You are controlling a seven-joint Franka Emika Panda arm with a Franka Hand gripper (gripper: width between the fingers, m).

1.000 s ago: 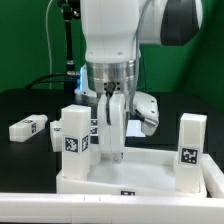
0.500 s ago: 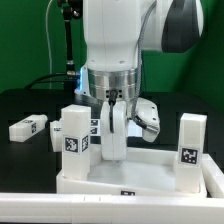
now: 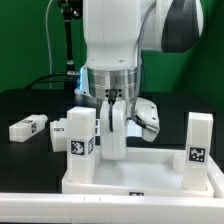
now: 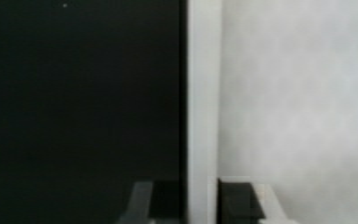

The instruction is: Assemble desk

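The desk top (image 3: 140, 186), a white rimmed tray, lies at the front of the black table. One square leg (image 3: 82, 135) stands upright at its corner on the exterior view's left, and another leg (image 3: 200, 140) stands at the corner on the right. My gripper (image 3: 114, 150) reaches straight down onto the tray's far rim between them. In the wrist view the thin white rim wall (image 4: 202, 100) runs between the two dark fingers (image 4: 158, 202), and the gripper (image 4: 202, 190) is shut on it.
A loose tagged leg (image 3: 28, 127) lies on the table at the exterior view's left, and another white block (image 3: 60, 130) sits just behind the standing left leg. A tagged white piece (image 3: 147, 117) lies behind the gripper to the right. A black post (image 3: 67, 45) stands at the back.
The jaws went from open to shut on the desk top's far rim. The desk top with its two upright legs shifted toward the exterior view's right.
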